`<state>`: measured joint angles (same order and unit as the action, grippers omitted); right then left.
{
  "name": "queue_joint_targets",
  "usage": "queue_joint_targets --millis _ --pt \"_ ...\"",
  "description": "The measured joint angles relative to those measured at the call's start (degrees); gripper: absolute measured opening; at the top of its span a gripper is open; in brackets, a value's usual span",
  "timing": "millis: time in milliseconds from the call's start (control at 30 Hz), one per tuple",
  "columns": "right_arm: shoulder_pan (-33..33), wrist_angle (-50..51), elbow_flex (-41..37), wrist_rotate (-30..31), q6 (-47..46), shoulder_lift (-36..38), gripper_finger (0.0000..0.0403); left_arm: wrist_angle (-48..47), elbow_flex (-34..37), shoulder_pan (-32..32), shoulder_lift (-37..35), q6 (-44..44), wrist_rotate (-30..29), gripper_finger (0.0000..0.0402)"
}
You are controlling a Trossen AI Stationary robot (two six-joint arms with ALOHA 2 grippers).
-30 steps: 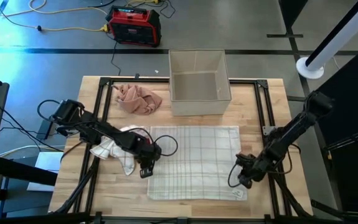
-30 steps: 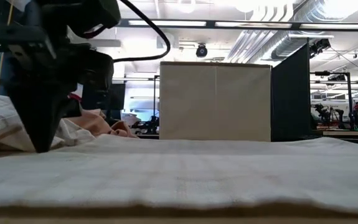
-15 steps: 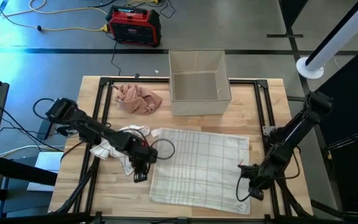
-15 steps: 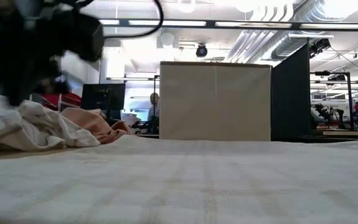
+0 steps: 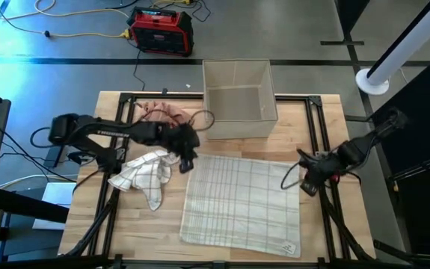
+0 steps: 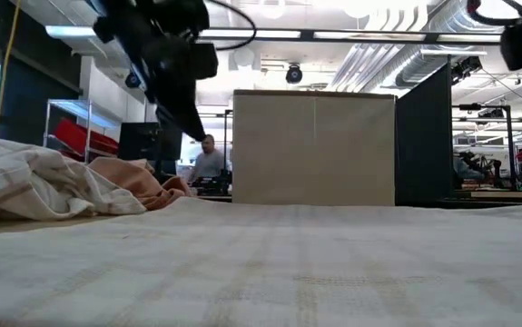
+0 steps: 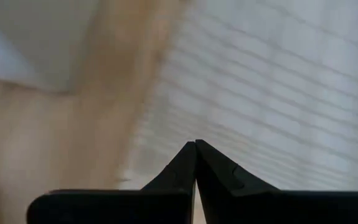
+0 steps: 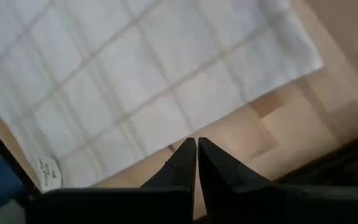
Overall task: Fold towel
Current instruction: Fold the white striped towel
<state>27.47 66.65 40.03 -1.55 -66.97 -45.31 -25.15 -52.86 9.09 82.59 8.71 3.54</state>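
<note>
Both grippers have lifted off the towel, pinched empty; it lies flat on the wood table, box behind.

Bright even overhead light; ceiling lamps glare in low view; left wrist view motion-blurred.

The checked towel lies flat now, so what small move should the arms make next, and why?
Probably open both grippers and lower them onto the far corners. The checked towel lies flat and unfolded; the left gripper and right gripper are shut, empty and raised beside those corners.
</note>
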Motion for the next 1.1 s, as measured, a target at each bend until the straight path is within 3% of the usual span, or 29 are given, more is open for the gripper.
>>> queue_joint_targets --millis 200,467,800,1100 --pt "-9.77 0.68 0.00 -3.24 9.81 -5.04 0.0092 -3.09 0.01 3.18 1.70 -4.29 0.07 0.0043" --pt "-23.17 2.78 0.00 -5.13 31.57 -18.86 0.0180 -3.60 0.07 3.28 6.45 -10.49 1.96 0.0115" --pt "-37.72 -1.97 -0.04 -4.07 47.80 -34.63 0.0199 -3.32 0.09 3.27 7.75 -12.39 1.77 0.0155" --pt "-41.11 -7.17 -0.05 -1.35 53.19 -42.41 0.0194 -4.93 0.09 3.25 7.75 -12.00 1.78 0.0159"
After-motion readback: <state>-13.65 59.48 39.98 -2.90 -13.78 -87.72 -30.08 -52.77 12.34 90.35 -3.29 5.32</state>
